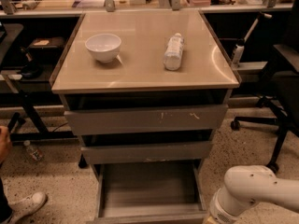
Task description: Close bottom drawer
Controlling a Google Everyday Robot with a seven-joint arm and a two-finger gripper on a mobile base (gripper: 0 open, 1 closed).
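The bottom drawer (148,190) of the tan-topped cabinet (145,73) stands pulled far out. Its grey wood-grain box is empty inside and its front edge (149,217) lies at the bottom of the view. My white arm (254,195) comes in at the lower right, just right of the drawer's front corner. The gripper is below the bottom edge and out of view. The wide top drawer front (145,119) with pale scratch marks and the plain middle front (145,151) are each open a little.
A white bowl (103,46) and a lying plastic bottle (173,52) rest on the cabinet top. An office chair (275,92) stands at the right. A person's shoe (23,206) and hand (3,143) are at the lower left. A black table frame (23,101) stands left.
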